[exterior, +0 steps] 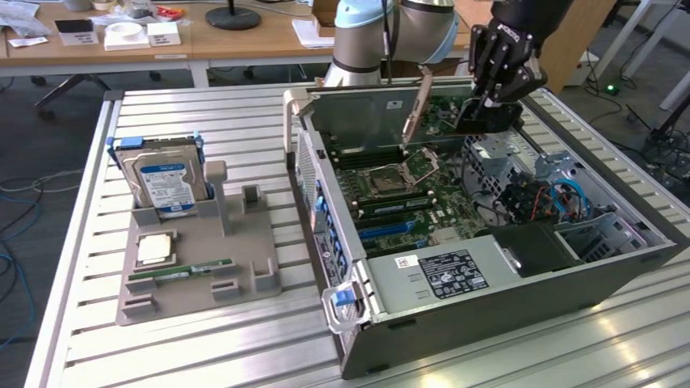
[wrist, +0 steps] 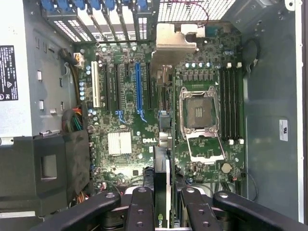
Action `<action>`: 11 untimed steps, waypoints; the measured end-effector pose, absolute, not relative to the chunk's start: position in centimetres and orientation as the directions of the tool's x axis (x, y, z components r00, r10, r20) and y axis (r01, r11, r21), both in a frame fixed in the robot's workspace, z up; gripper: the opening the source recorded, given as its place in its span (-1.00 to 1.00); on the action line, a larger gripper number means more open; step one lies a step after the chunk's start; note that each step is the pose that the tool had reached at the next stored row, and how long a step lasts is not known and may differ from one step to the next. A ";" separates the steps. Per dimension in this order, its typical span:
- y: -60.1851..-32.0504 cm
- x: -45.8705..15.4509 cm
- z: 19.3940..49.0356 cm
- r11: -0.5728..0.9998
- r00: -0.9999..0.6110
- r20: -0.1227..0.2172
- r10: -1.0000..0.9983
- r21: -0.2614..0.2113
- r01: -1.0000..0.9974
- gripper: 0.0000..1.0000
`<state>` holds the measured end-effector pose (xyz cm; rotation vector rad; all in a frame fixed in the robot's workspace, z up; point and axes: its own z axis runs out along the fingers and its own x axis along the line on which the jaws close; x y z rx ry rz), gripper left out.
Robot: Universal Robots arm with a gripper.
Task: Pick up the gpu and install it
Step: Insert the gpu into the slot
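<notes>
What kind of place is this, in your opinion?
Probably a robotics lab or test workshop: the arm's gripper holds a gpu over an open PC case on a slatted metal table, with cluttered office desks behind.

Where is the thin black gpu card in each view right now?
Exterior view: thin black gpu card hangs over the far end of the green motherboard.
Wrist view: edge-on, clamped in the gripper, above the motherboard.
Shared landmark: the square silver CPU socket.
</notes>
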<state>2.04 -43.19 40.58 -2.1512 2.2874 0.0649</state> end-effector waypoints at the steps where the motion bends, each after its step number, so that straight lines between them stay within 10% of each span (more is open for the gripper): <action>1: -43.2 2.0 40.5 0.057 -0.058 -0.029 -0.998 0.026 -0.998 -0.47; 11: -43.2 1.8 40.1 0.038 -0.038 -0.030 -0.999 0.008 -0.999 -0.47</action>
